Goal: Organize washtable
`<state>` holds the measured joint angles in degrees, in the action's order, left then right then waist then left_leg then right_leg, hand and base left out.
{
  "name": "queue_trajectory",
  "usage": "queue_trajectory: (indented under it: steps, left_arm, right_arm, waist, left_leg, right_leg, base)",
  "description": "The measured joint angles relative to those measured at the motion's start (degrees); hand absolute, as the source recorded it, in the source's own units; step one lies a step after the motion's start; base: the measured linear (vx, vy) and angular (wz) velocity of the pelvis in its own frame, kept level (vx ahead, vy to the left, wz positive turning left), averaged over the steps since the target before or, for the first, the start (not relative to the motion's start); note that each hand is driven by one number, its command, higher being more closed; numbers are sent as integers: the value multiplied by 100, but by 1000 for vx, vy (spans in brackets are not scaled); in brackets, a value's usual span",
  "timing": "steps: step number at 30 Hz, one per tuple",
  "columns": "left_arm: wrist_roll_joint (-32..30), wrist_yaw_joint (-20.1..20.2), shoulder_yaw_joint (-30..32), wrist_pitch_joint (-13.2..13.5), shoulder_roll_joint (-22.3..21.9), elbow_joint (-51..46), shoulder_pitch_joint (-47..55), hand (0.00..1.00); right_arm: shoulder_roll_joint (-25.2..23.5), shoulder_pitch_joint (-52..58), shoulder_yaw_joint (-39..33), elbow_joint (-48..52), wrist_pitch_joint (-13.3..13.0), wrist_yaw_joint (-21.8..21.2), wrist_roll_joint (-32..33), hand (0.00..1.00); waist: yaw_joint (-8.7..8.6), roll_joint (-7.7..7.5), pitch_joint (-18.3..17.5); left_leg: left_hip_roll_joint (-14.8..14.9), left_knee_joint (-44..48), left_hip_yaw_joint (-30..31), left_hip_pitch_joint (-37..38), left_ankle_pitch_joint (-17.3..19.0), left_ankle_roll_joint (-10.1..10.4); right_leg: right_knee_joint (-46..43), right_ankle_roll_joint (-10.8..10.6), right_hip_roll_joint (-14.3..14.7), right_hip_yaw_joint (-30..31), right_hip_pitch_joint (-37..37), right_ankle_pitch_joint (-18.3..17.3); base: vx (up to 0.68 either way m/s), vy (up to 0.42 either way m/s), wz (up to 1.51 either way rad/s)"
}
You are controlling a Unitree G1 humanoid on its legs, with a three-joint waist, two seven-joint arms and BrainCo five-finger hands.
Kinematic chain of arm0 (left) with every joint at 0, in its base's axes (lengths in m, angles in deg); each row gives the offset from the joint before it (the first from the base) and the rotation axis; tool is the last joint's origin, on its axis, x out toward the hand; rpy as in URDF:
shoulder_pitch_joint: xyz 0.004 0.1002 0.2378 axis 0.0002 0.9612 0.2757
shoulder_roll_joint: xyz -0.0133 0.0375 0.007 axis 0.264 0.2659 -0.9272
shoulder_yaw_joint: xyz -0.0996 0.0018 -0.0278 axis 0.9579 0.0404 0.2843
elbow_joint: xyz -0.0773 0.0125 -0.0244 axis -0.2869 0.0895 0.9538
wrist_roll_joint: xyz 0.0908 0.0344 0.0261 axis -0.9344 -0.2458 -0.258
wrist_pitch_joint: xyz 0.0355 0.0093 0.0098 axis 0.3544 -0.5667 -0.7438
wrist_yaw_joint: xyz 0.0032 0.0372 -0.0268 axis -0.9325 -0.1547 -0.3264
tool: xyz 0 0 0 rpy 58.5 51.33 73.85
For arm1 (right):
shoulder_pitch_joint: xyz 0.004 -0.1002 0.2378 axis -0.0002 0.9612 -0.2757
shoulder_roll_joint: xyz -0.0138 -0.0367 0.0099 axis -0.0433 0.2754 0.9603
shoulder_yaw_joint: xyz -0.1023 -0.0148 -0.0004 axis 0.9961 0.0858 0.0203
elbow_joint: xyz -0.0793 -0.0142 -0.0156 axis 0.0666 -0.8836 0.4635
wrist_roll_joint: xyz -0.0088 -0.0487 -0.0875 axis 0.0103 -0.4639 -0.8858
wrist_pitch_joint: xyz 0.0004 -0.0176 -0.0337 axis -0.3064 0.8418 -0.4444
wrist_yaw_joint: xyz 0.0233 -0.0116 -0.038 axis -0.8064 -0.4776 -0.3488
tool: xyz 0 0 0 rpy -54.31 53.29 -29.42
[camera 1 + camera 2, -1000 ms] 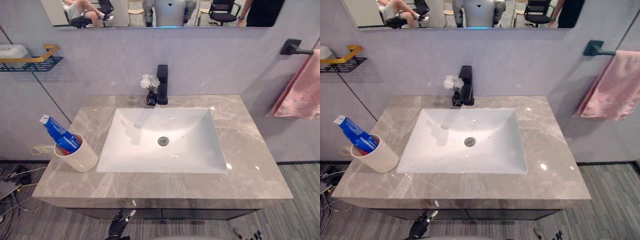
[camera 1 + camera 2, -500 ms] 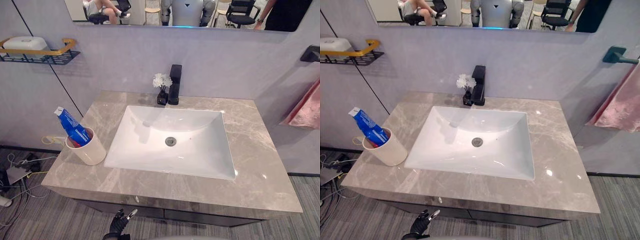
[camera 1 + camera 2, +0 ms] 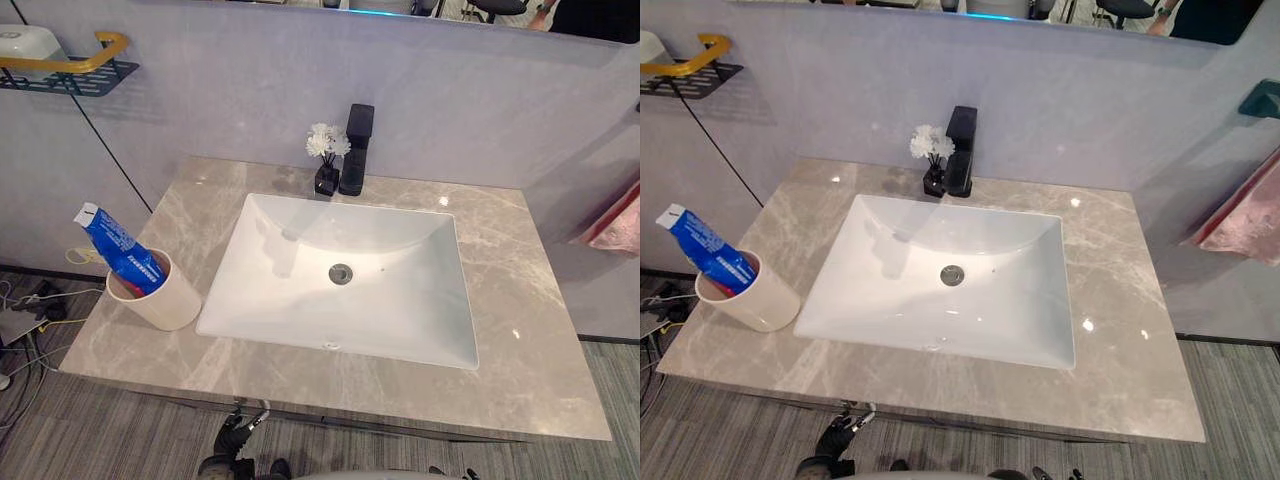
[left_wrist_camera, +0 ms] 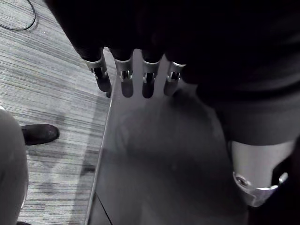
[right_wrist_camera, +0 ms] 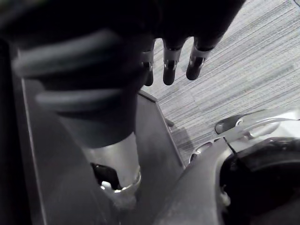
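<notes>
A cream cup (image 3: 168, 302) with a blue toothpaste tube (image 3: 120, 250) leaning out of it stands on the grey marble washtable (image 3: 520, 330), left of the white sink (image 3: 280, 270). A black faucet (image 3: 355, 150) and a small black vase of white flowers (image 3: 326, 165) stand behind the sink. My left hand (image 3: 240, 430) hangs low in front of the washtable's front edge, fingers (image 4: 123, 77) straight and holding nothing. My right hand (image 5: 169, 65) hangs beside the cabinet with relaxed, empty fingers.
A wall shelf with a gold rail (image 3: 70, 70) carries a white dish at the upper left. A pink towel (image 3: 1240, 215) hangs on the wall to the right. Grey carpet (image 3: 100, 430) and loose cables lie below the table's left side.
The camera has shifted, so the whole washtable sits differently in the picture. The cup, faucet and vase keep their places. Both hands stay low.
</notes>
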<state>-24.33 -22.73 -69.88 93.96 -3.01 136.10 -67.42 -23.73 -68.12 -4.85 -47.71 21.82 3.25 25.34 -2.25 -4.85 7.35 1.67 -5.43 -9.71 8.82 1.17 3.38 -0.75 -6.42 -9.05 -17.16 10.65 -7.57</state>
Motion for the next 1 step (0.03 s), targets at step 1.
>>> queue_trajectory:
  steps: [1]
  left_arm:
    - [0, -2, 0, 0, 9, 0, -3, 0]
  right_arm:
    - [7, -5, 68, 0, -1, 5, -23, 0]
  waist:
    - [0, -12, 9]
  left_leg:
    - [0, 0, -1, 2, 0, 0]
  right_leg:
    - [0, 0, -7, -1, -3, 8]
  base:
    - [0, 0, 0]
